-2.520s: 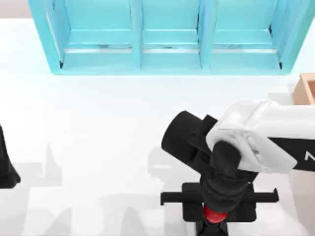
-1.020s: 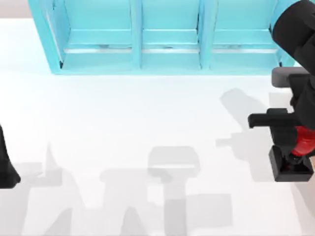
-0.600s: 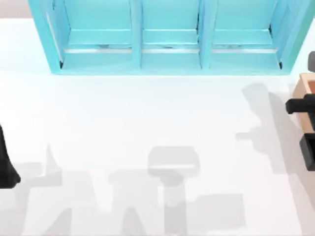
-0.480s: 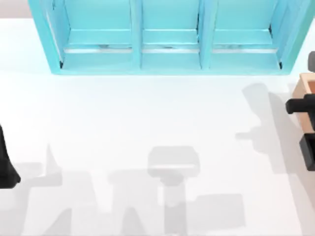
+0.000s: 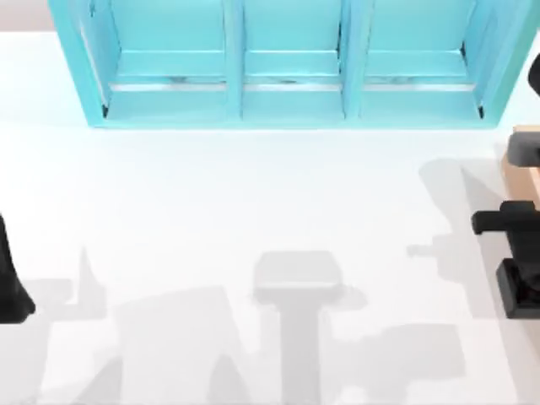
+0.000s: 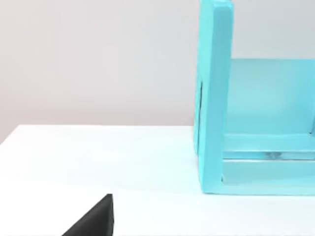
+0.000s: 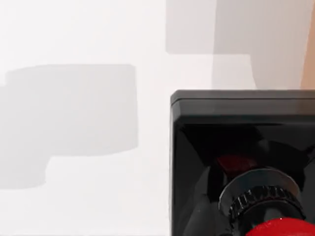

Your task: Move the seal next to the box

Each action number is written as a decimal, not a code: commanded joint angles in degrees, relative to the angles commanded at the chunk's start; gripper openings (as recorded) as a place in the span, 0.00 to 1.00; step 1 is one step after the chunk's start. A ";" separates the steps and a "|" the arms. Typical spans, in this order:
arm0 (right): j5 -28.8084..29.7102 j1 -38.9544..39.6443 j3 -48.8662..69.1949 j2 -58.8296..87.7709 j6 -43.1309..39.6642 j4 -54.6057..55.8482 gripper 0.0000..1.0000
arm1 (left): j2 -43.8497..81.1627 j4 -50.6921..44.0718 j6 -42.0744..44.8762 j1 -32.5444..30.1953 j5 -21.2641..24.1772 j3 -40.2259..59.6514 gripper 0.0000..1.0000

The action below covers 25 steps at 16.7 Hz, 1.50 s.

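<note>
Right end effector [image 5: 525,226] has dropped since half a second ago and the seal [image 5: 521,289] now sits low at the counter's [image 5: 253,211] right edge, just beside the box [image 5: 516,173]; release looks close; cannot tell grip state; left arm parked.

Overhead view (wrist views low, close)

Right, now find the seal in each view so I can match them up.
Top view: the seal is at the right edge, its black base just in front of the box.
Left wrist view: not in it.
Right wrist view: black base and red knob fill the lower right.
Shared landmark: the tan box, a strip at that view's right edge.
</note>
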 joint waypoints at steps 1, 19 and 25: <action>-0.01 0.05 -1.28 0.05 0.00 1.31 0.00 | 0.00 0.00 0.00 0.00 0.00 0.00 1.00; -0.03 0.08 -2.13 0.06 0.00 2.19 0.98 | 0.00 0.00 0.00 0.00 0.00 0.00 1.00; -0.03 0.08 -2.13 0.06 0.00 2.19 1.00 | 0.00 0.00 0.00 0.00 0.00 0.00 1.00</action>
